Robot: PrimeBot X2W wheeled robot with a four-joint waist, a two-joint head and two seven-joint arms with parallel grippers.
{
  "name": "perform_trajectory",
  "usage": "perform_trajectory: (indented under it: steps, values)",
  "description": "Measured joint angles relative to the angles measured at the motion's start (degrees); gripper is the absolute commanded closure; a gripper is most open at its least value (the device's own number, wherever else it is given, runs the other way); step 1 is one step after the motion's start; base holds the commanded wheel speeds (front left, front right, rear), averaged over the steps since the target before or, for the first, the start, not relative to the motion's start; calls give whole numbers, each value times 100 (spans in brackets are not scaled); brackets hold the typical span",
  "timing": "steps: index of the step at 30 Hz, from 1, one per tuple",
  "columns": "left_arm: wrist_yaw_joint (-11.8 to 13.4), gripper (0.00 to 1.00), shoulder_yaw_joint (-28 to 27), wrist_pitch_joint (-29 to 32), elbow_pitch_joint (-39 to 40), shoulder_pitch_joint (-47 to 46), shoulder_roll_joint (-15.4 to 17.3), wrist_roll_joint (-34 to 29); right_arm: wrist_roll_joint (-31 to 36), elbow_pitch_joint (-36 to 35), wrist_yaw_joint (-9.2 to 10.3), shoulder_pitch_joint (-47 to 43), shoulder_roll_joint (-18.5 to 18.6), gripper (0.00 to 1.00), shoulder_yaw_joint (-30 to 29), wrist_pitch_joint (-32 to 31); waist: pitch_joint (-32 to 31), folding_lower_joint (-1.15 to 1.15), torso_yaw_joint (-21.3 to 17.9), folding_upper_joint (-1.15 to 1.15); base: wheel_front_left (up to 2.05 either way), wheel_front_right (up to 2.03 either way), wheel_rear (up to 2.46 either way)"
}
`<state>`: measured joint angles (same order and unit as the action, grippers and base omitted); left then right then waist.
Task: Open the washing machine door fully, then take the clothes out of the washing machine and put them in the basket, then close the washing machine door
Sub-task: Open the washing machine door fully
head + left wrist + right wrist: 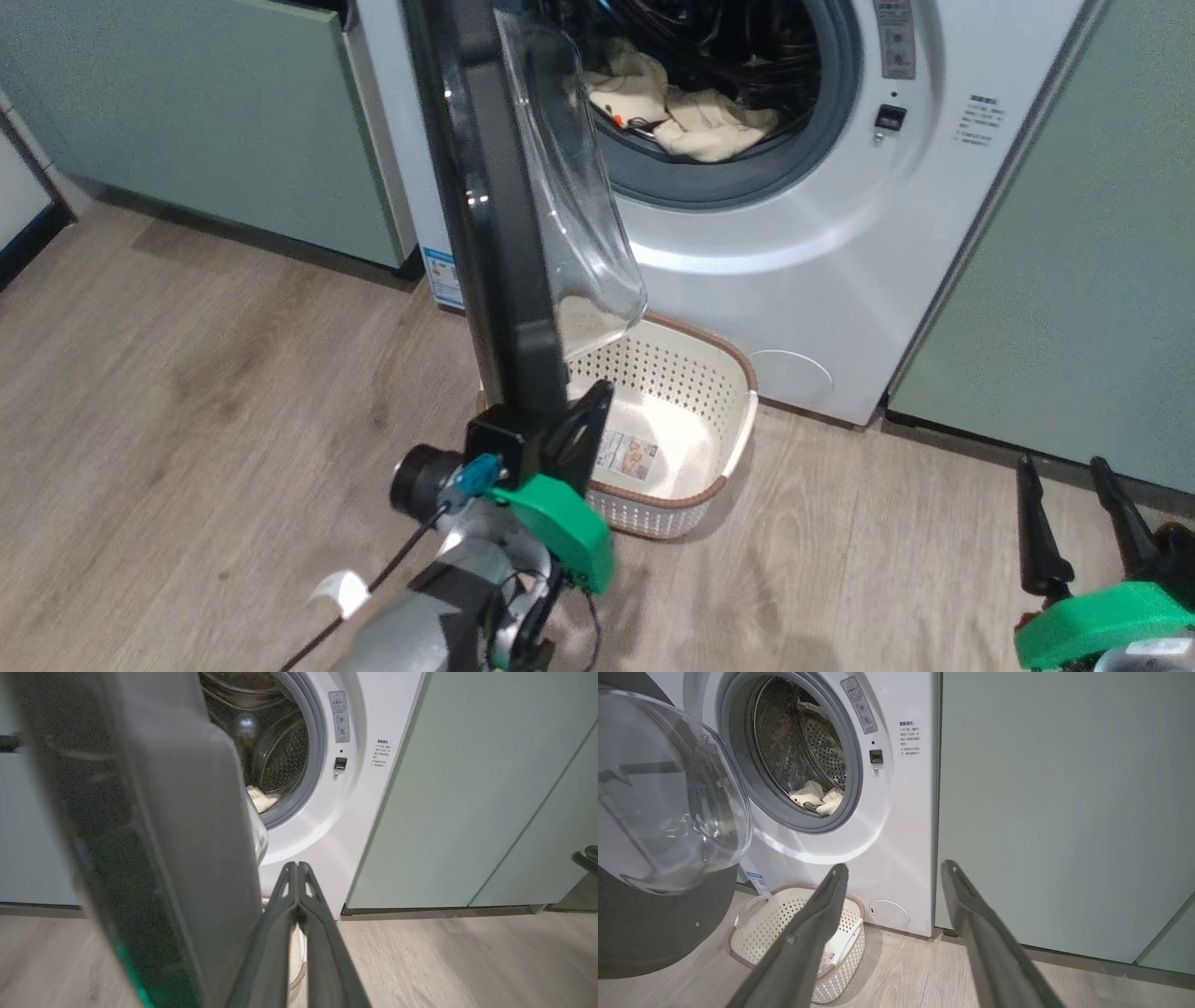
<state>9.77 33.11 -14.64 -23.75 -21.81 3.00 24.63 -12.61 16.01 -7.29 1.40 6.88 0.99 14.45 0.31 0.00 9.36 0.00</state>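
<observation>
The washing machine [794,280] stands with its black door [495,233] swung out, edge-on to the head view, the glass bowl facing the drum. Cream clothes [691,121] lie at the drum's mouth, also seen from the wrists [261,799] [817,800]. The basket [738,364] sits on the floor below the door, holding just a paper label. My left gripper [586,420] is shut and empty, its fingers [285,891] pressed together right beside the door's [140,835] lower inner edge. My right gripper [1064,462] is open and empty, low at the right, facing the machine [887,835] and the basket [756,933].
Sage-green cabinet panels [205,112] [1074,280] flank the machine on both sides. Wood floor [187,420] spreads out to the left of the door and in front of the right panel. The open door stands between my left arm and the left cabinet.
</observation>
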Motion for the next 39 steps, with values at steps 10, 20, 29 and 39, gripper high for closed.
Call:
perform_trajectory:
  steps: [10,20,29,39]
  values:
    - [132,100,-278,1,214,260,390,-1,-1,20,0,-114,-33,0,-9,0,-81,0,288,0,0,0,0]
    - [380,100,-527,58,678,585,702,70,-1,14,0,-115,-73,0,-49,0,-101,0,612,0,0,0,0]
    - [503,100,-1139,49,664,647,1039,277,-1,12,0,-114,-104,0,-25,0,-32,0,777,0,0,0,0]
    - [555,100,-1927,22,230,595,1185,474,-25,-16,0,-107,-94,0,66,0,179,0,770,0,0,0,0]
